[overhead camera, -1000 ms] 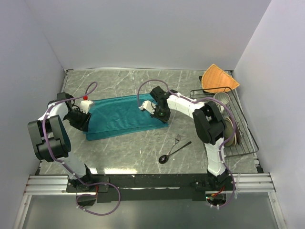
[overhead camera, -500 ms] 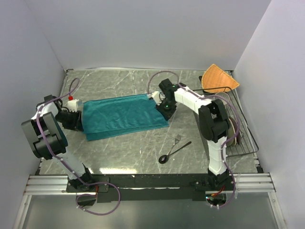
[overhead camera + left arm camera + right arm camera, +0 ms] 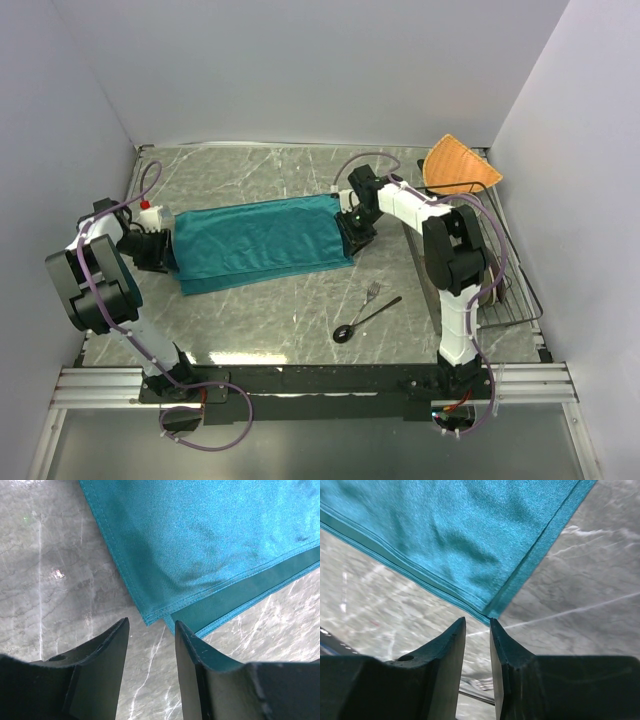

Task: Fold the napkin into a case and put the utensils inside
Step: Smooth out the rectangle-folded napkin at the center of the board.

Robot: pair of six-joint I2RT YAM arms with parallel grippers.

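Observation:
The teal napkin [image 3: 262, 243] lies flat on the marble table as a long folded band, a lower layer showing along its near edge. My left gripper [image 3: 160, 252] is at its left end, open and empty, with the napkin's near-left corner [image 3: 156, 621] just beyond the fingertips [image 3: 150, 626]. My right gripper [image 3: 356, 236] is at the right end, jaws slightly apart and empty, with the napkin's near-right corner [image 3: 489, 614] right at the tips [image 3: 478, 622]. The silver fork [image 3: 372, 293] and the dark spoon [image 3: 364, 319] lie on the table nearer than the napkin's right end.
A wire rack [image 3: 520, 300] with plates and a cup [image 3: 467, 206] stands at the right wall. An orange fan-shaped cloth [image 3: 458, 166] lies at the back right. Walls close in the left, back and right sides.
Both grippers have stayed at the napkin's ends, and the right one has opened a little. The napkin now lies stretched out flat between them.

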